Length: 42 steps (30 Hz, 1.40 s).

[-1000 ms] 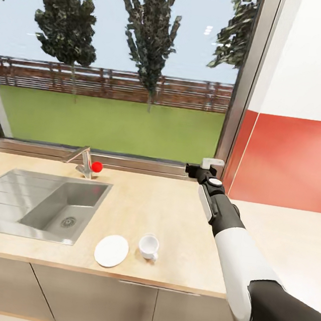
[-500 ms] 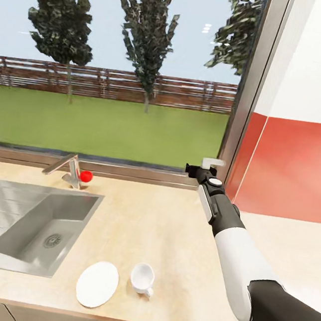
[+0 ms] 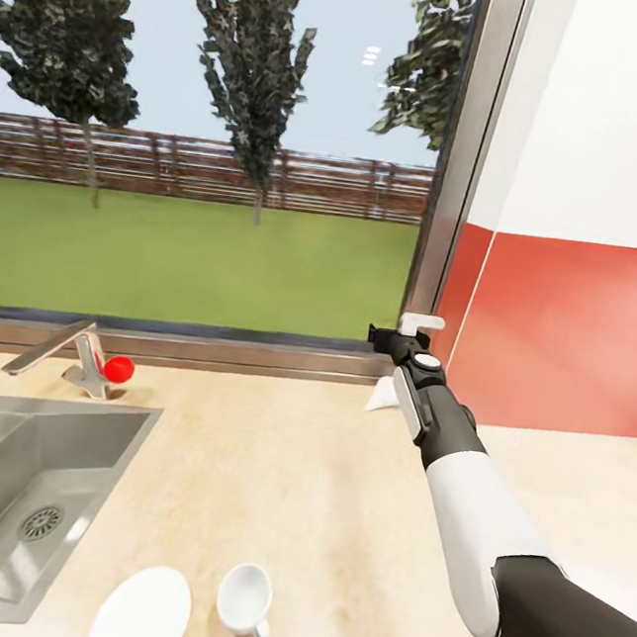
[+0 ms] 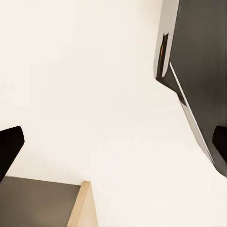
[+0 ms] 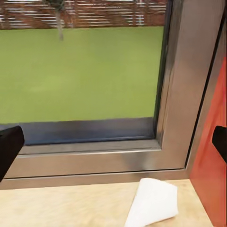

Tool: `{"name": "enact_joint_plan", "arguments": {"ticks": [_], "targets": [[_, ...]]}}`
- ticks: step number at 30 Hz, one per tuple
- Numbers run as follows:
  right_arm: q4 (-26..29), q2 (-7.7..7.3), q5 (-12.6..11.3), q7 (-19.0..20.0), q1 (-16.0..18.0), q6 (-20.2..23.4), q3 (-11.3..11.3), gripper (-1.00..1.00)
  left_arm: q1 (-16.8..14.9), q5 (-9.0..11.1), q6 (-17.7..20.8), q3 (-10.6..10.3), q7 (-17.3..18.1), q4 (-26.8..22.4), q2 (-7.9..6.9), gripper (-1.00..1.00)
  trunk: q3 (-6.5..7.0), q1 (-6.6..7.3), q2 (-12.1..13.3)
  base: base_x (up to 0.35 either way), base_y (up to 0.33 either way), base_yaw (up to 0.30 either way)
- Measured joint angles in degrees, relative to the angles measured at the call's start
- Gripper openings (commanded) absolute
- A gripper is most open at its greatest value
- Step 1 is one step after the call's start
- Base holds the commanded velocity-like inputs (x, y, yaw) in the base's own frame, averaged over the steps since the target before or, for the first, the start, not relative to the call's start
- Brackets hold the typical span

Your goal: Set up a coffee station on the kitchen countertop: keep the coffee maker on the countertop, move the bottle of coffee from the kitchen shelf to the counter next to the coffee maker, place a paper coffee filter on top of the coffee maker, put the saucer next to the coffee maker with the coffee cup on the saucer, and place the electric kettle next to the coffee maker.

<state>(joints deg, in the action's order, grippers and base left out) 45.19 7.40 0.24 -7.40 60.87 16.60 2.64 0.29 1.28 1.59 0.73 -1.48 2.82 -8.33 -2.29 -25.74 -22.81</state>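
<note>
Paper coffee filter [image 5: 153, 202] on countertop [image 3: 316, 498] by window frame [image 3: 456, 176], right gripper [image 3: 407, 331] released above it, left gripper [image 4: 113, 146] released.

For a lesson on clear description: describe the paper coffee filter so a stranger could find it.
Follow the kitchen countertop back to the window frame's corner by the red backsplash. There lies the paper coffee filter: a thin white cone, unlike the round saucer and coffee cup at the front edge.
</note>
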Motion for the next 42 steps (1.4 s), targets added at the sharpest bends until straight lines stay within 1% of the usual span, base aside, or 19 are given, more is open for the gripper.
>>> {"name": "enact_joint_plan", "arguments": {"ticks": [4,26,31,32,37,39,42], "targets": [[0.0,0.08,0.0,0.0,0.0,0.0,0.0,1.0,0.6,0.0,0.0,0.0,0.0,0.0,0.12,1.0,0.01,0.01,0.0,0.171,-0.117,-0.006],[-0.2,0.13,0.1,0.1,0.0,0.1,0.1,1.0,1.7,0.1,0.0,0.2,0.0,0.0,0.25,1.0,0.01,-0.01,0.0,0.003,-0.002,0.0],[-2.4,0.12,0.2,0.3,0.0,0.3,0.3,1.0,2.3,0.1,0.0,0.2,0.0,0.0,0.25,1.0,0.01,-0.01,0.0,0.0,0.0,0.0],[-2.9,0.14,0.3,0.3,0.0,0.6,0.3,1.0,2.5,0.1,0.0,0.2,0.0,0.0,0.26,1.0,0.01,-0.01,0.0,0.0,0.0,0.0],[-3.5,0.17,0.3,0.2,0.5,5.7,0.2,1.0,3.0,0.0,0.0,0.2,0.0,0.0,0.31,1.0,0.01,-0.01,0.0,0.0,0.0,0.0],[-3.8,0.17,0.3,0.1,2.2,7.7,0.2,1.0,3.1,0.0,0.0,0.2,0.0,0.0,0.33,1.0,0.02,-0.01,0.0,0.0,0.0,0.0],[-4.3,0.17,0.4,0.1,4.7,8.5,0.2,1.0,3.3,0.0,0.0,0.2,0.0,0.0,0.45,1.0,0.02,-0.01,0.0,0.002,0.0,0.0]]}}
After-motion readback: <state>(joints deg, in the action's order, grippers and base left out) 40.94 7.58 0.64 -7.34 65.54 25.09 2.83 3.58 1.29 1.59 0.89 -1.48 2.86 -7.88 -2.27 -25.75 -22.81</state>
